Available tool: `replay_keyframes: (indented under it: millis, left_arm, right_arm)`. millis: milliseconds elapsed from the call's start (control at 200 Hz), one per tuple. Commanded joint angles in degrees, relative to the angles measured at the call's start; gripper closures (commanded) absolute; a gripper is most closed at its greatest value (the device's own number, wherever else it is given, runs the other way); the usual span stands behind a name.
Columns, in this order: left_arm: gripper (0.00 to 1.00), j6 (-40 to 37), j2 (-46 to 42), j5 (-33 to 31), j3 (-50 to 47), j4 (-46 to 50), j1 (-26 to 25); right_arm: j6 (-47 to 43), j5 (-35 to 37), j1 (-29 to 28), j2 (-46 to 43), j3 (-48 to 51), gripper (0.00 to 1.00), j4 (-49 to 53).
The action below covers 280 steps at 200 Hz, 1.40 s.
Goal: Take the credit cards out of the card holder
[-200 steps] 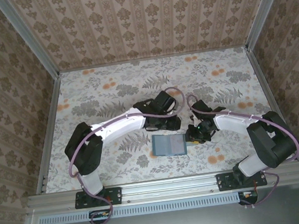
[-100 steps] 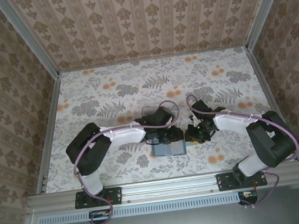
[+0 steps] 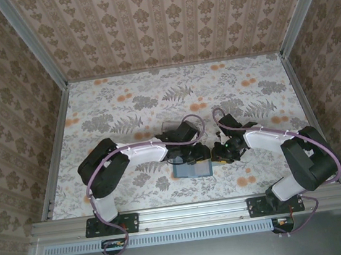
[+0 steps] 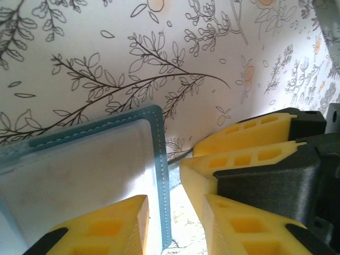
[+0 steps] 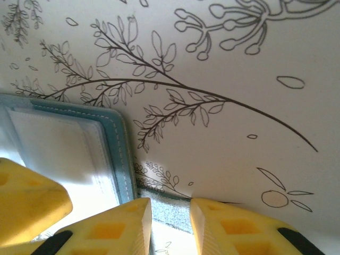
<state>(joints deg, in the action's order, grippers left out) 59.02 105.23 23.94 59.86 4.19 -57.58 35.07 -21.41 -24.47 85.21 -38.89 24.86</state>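
Observation:
The teal card holder [image 3: 193, 170] lies open and flat on the floral table between my two grippers. My left gripper [image 3: 190, 157] is low over its far edge. In the left wrist view the left gripper [image 4: 175, 201] is open, astride the stitched right edge of the card holder [image 4: 158, 159], one finger over the pale inner panel. My right gripper [image 3: 222, 155] sits at the holder's right side. The right gripper [image 5: 169, 204] is narrowly open, with the strap tab [image 5: 170, 215] lying across the gap. The credit cards are hidden.
A transparent tray [image 3: 169, 126] stands just behind the left arm. The right gripper's yellow fingers [image 4: 244, 133] are very close to the left gripper. Low metal rails [image 3: 55, 154] and patterned walls bound the table on three sides.
The left gripper came toward the near edge and down onto the card holder's far edge. The right gripper and the card holder stayed put.

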Motion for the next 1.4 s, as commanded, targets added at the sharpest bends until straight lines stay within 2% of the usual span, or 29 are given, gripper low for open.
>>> replay_keyframes:
  millis: [0, 65, 305, 490, 680, 895, 1025, 1155, 1395]
  left_arm:
    - [0.75, 0.5, 1.3, -1.1, 0.2, 3.8, -0.9]
    - [0.79, 0.3, 1.0, -1.3, 0.2, 3.9, -1.0]
    - [0.77, -0.9, 2.7, -1.7, 2.7, 7.6, -1.3]
    - [0.72, -4.4, 4.3, -5.1, 6.9, 17.6, -1.8]
    - [0.69, -8.5, 5.1, -12.3, 13.0, 31.3, -3.0]
    - [0.65, -12.4, 9.4, -19.6, 23.7, 45.5, -5.2]
    - [0.61, -14.2, 12.1, -21.6, 28.1, 50.7, -5.9]
    - [0.62, -13.6, 10.9, -20.2, 28.1, 48.3, -6.1]
    - [0.76, -8.0, 4.3, -13.1, 18.0, 32.4, -3.9]
  right_arm:
    - [-0.8, 1.3, -0.1, 1.7, 2.4, 0.71, -0.2]
    - [-1.0, 1.3, -0.2, 2.0, 2.2, 0.71, 0.1]
    - [-1.0, 1.5, -0.1, 2.1, 2.4, 0.71, -0.1]
    - [-1.2, 1.7, 0.0, 2.2, 2.4, 0.71, 0.1]
    - [-1.3, 1.9, 0.1, 2.1, 2.8, 0.71, -0.1]
    - [-1.8, 2.1, 0.3, 2.1, 2.8, 0.71, 0.2]
    - [-2.2, 1.9, 0.4, 1.9, 2.4, 0.71, 0.8]
    - [-2.3, 1.9, 0.5, 1.6, 2.3, 0.71, 1.0]
    - [-2.4, 1.6, 0.5, 2.2, 2.4, 0.71, 0.7]
